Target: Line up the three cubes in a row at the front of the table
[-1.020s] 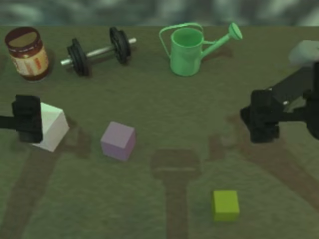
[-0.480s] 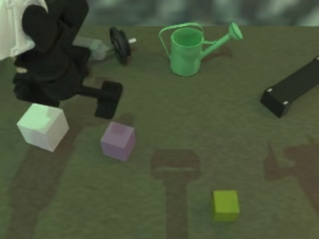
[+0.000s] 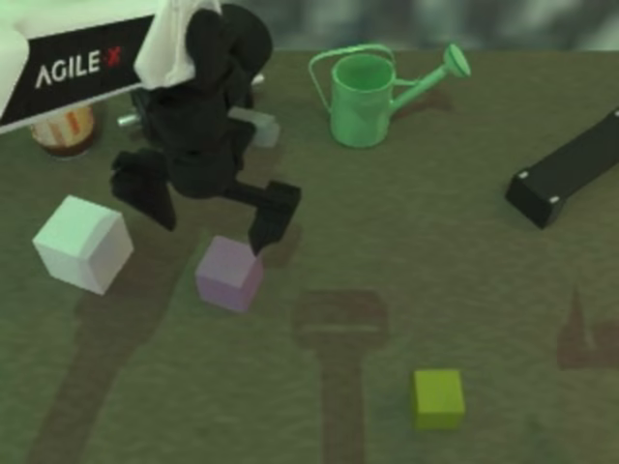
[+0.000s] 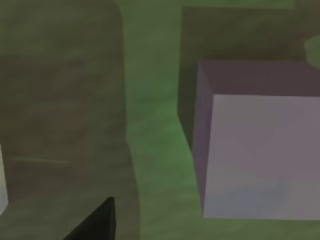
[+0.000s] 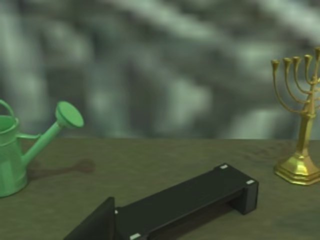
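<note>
The lilac-pink cube [image 3: 229, 274] sits left of the middle of the olive table [image 3: 387, 242]. My left gripper [image 3: 211, 232] hangs open just behind and above it, nothing between its fingers. In the left wrist view the pink cube [image 4: 260, 150] fills the frame beside one black fingertip [image 4: 95, 225]. The pale mint-white cube [image 3: 82, 242] lies at the left. The small yellow-green cube [image 3: 438, 397] rests near the front, right of centre. My right arm is outside the top view; its wrist view shows one black finger [image 5: 97, 222] set well off to the side, holding nothing.
A green watering can [image 3: 363, 97] stands at the back centre. A long black bar [image 3: 566, 174] lies at the right. A jar [image 3: 63, 130] at the back left is partly hidden by my left arm. A gold candelabrum [image 5: 302, 120] appears in the right wrist view.
My left arm swung in from the left edge, past the white cube, to above the pink cube. My right arm withdrew off the right edge, uncovering the black bar. No cube moved.
</note>
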### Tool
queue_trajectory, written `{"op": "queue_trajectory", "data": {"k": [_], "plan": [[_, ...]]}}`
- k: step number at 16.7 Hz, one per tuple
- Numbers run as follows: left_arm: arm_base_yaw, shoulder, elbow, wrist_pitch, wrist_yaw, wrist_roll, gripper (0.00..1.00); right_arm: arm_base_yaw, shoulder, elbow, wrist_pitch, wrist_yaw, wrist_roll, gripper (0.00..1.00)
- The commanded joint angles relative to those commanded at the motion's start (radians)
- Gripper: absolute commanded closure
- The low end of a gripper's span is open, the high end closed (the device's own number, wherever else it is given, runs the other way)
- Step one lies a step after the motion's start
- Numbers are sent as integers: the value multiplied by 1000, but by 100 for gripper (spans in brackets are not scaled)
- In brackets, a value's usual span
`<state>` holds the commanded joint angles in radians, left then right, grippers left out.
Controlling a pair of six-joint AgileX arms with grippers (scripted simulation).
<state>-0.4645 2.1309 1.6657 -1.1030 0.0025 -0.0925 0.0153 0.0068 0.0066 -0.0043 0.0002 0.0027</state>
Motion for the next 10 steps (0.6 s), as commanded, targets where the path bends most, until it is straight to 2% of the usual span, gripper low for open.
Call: {"op": "queue_trajectory", "data": {"k": [6,10], "plan": [[3,5,2,2,0,1,0,-5,-7,-7,4,0,-3,0],[1,54,-64,116,0,3,0,-5,-7,-7,4,0,-3,0]]}}
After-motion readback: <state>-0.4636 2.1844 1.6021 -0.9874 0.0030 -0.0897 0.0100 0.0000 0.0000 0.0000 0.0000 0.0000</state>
